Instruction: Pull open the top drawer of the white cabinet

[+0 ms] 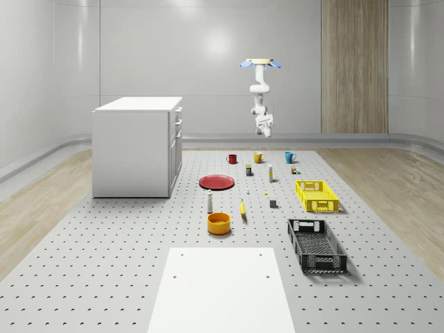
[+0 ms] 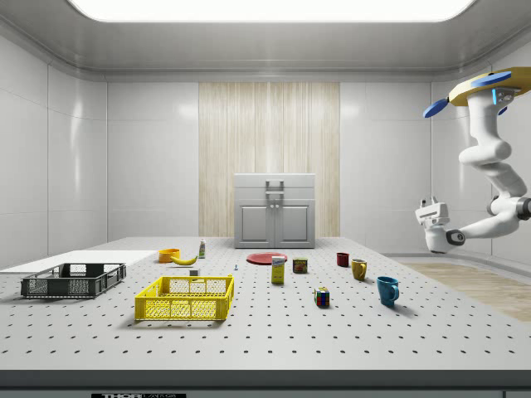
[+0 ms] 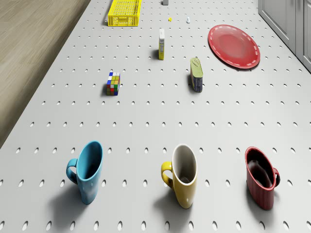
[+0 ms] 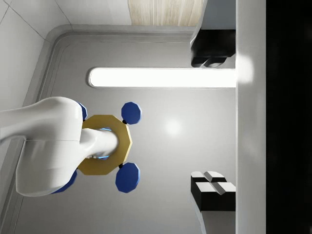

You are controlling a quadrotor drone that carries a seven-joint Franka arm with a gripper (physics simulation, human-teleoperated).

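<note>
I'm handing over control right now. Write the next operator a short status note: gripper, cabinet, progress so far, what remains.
Gripper: fingers open, holding nothing, hanging in the air well clear of the white cabinet.
Drone: hovering high behind the row of three mugs, blue mug, yellow mug, red mug.
Top drawer: shut, handle untouched.
Done: nothing yet.
Left: fly to the cabinet's front, grip the top handle, pull the drawer out.

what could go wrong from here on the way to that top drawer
The drone hovers high past the far edge of the table, with the gripper hanging well away from the white cabinet. A low approach might clip the red mug or yellow mug below. The top drawer handle looks small, so the jaws could miss it.
</note>
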